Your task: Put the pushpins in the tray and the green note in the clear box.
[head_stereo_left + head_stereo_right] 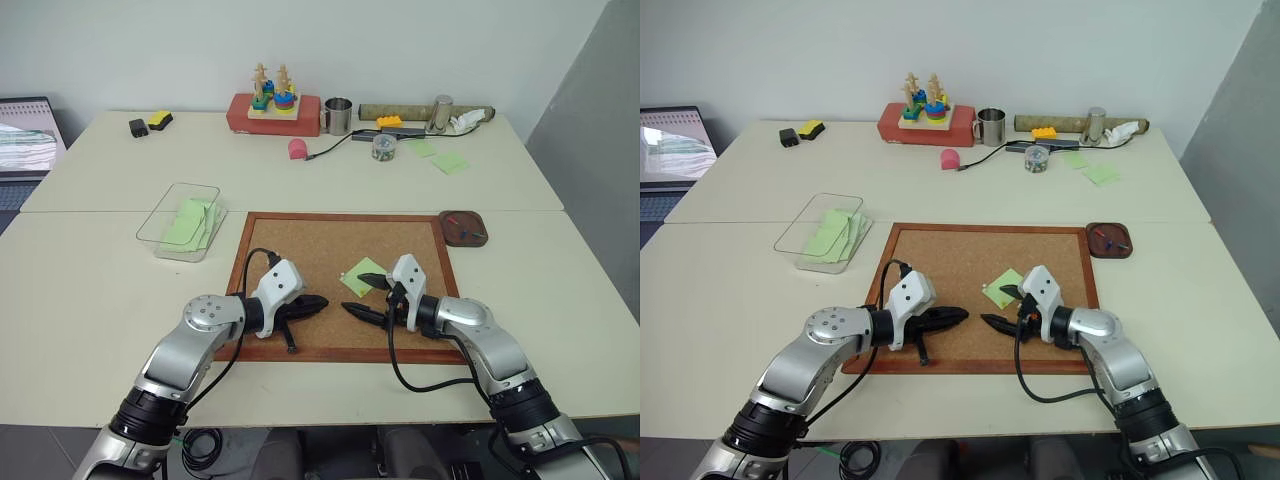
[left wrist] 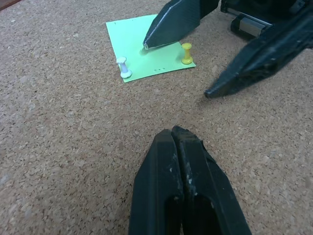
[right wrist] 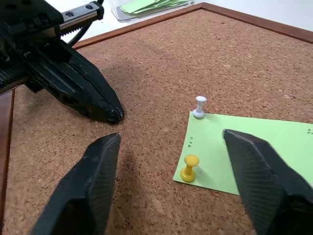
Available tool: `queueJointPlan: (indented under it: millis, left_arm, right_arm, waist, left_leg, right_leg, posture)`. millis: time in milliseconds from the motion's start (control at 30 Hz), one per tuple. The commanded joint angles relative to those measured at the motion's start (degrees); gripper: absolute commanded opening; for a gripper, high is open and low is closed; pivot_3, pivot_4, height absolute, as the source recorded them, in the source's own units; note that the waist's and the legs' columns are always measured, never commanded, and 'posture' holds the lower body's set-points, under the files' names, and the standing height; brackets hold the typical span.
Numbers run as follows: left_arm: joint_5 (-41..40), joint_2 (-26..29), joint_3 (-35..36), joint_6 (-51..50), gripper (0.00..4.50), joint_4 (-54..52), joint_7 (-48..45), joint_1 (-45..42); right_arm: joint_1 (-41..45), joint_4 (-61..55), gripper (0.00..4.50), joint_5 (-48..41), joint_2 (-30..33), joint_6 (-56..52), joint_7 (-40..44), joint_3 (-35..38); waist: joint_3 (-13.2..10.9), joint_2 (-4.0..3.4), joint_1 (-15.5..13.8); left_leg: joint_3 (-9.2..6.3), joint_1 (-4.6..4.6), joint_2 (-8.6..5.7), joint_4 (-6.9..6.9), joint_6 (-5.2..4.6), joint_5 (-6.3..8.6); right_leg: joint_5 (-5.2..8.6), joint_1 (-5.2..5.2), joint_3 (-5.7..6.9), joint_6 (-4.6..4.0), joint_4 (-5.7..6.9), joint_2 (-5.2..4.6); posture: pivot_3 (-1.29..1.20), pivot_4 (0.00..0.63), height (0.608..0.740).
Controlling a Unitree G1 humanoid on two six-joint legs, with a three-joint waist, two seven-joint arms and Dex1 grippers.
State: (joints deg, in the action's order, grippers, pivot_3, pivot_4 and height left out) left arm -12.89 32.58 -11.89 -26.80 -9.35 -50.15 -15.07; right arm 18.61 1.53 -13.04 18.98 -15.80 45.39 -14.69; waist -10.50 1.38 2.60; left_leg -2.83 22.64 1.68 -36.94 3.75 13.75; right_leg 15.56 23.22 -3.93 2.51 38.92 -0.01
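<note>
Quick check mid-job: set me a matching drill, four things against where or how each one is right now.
Things:
1. yellow pushpin
2. left end effector
3. tray
4. clear box

States:
A. holds green notes, left of the cork board
B. shut, over bare cork
C. stuck upright in the green note
D. at the board's far right corner, with pins in it

Pairs: 1-C, 2-B, 3-D, 4-A

Two pushpins (image 3: 189, 168), one green note (image 3: 254, 147), one tray (image 1: 465, 228).
</note>
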Motion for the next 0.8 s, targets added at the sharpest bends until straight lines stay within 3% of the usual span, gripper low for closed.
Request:
queueJointPlan:
  millis: [33, 433, 567, 800]
  left_arm:
    - [0.7, 1.3, -0.2, -1.5, 0.00, -0.3, 0.1, 1.5]
    - [0.5, 1.1, -0.5, -1.9, 0.00, -0.3, -0.3, 1.2]
    - [0.4, 1.5, -0.2, -1.8, 0.00, -0.2, -0.6, 1.3]
    - [0.2, 2.2, -0.1, -1.9, 0.00, -0.5, -1.4, 1.8]
  right_arm:
    - [0.0, -0.7, 2.40, -0.3, -0.3, 0.9, 0.4, 0.8]
    - [1.0, -0.5, 0.02, 0.0, -0.1, 1.7, -0.1, 2.5]
    - [1.7, -2.7, 0.02, -1.7, -0.4, 1.0, -0.2, 4.1]
    - [3.9, -11.5, 0.02, -13.9, -1.7, -8.2, 0.0, 10.2]
  waist:
    - [0.0, 0.00, 0.0]
    - [0.0, 0.00, 0.2]
    - [0.0, 0.00, 0.3]
    - [0.0, -0.01, 0.4]
  left_leg:
    - [0.00, 0.00, 0.00, 0.00, 0.00, 0.00]
    - [-0.01, 0.01, 0.00, 0.00, 0.00, 0.00]
    - [-0.01, 0.01, 0.00, 0.01, 0.00, 0.00]
    - [-0.03, 0.02, 0.01, 0.01, 0.00, 0.00]
  right_leg:
    - [0.00, 0.00, 0.00, 0.00, 0.00, 0.00]
    - [0.00, 0.00, 0.00, 0.00, 0.00, 0.00]
    - [0.00, 0.00, 0.00, 0.00, 0.00, 0.00]
    - [0.00, 0.02, 0.00, 0.00, 0.02, 0.00]
  posture:
    - [0.00, 0.150, 0.740]
    - [0.00, 0.150, 0.740]
    - [0.00, 0.150, 0.740]
    - [0.00, 0.150, 0.740]
